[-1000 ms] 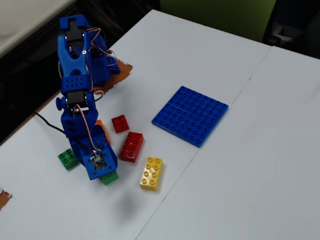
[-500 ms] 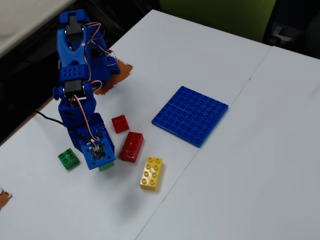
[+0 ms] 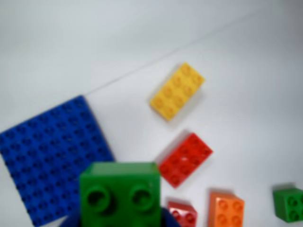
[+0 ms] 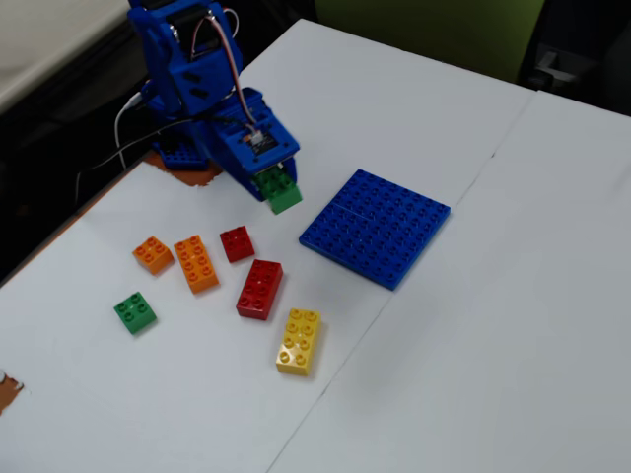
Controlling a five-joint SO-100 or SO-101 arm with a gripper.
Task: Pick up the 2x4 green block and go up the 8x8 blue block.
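Holding the 2x4 green block (image 4: 279,189) aloft, gripper (image 4: 275,187) clamped on its rear end — short of the 8x8 blue block (image 4: 376,226). Judged risks: shallow grip letting it tilt or slip; clipping the plate's near edge if lowered early.

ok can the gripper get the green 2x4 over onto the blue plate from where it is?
Probably yes. The gripper holds the 2x4 green block lifted just left of the 8x8 blue block in the fixed view, with nothing standing between them.
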